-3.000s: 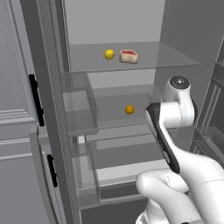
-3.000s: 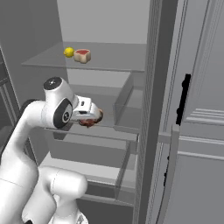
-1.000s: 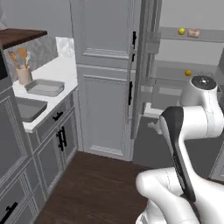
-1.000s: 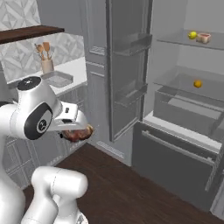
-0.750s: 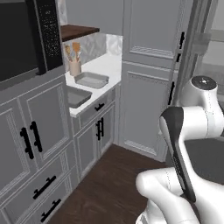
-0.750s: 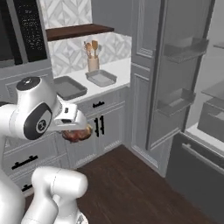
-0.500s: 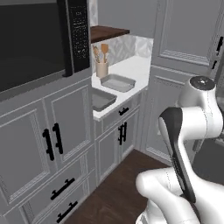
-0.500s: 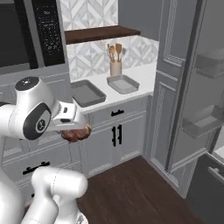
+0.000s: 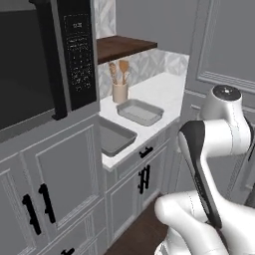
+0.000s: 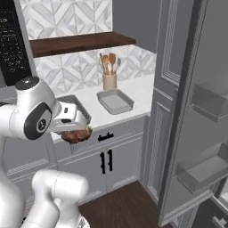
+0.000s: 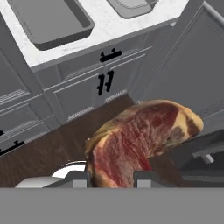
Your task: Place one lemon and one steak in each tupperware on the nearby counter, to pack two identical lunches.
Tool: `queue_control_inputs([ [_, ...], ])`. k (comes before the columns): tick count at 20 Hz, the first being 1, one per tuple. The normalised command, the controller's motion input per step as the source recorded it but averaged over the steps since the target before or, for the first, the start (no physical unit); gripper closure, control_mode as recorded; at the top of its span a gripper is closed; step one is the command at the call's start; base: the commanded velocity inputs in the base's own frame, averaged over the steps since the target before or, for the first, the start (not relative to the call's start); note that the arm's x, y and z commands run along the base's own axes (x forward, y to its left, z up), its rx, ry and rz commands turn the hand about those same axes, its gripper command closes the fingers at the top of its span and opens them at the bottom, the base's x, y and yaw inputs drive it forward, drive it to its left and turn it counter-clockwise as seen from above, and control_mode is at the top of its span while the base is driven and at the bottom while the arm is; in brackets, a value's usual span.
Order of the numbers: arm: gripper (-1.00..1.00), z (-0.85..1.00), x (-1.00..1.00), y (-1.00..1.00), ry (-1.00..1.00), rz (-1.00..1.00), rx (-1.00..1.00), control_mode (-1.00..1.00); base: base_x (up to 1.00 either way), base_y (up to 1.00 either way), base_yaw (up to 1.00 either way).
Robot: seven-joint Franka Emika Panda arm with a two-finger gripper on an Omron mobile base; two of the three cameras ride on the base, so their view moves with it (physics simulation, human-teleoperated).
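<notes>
My gripper (image 11: 111, 177) is shut on a raw red steak (image 11: 144, 135) with a pale fat rim, held in the air over the dark wood floor in front of the cabinets. From the right base camera the steak (image 10: 78, 135) hangs under the hand (image 10: 71, 122), level with the counter's edge. Two grey tupperware trays lie on the white counter (image 9: 159, 89): one nearer (image 9: 112, 137), one farther (image 9: 140, 110). The hand view has them as the left tray (image 11: 50, 19) and the right tray (image 11: 133, 5). No lemon is in view.
A jar of wooden utensils (image 10: 109, 80) stands at the back of the counter under a dark wooden shelf (image 10: 75, 43). A black microwave (image 9: 45, 60) is set into the cabinets on the left. The open fridge door (image 10: 200, 111) with its door shelves stands on the right.
The whole picture has swung from the open fridge round to the counter, so the base has moved. The steak has stayed in the shut gripper throughout.
</notes>
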Motion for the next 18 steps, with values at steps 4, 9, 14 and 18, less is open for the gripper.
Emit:
queue_control_inputs([
  [4,1.00,0.00,0.00,0.00,0.00,0.00,0.00,1.00,0.99,-0.08,-0.04],
  [9,1.00,0.00,0.00,0.00,0.00,0.00,0.00,1.00,0.85,0.35,-0.02],
  [14,1.00,0.00,0.00,0.00,0.00,0.00,0.00,1.00,0.14,0.02,0.00],
  [18,1.00,0.00,0.00,0.00,0.00,0.00,0.00,1.00,0.11,0.00,0.01],
])
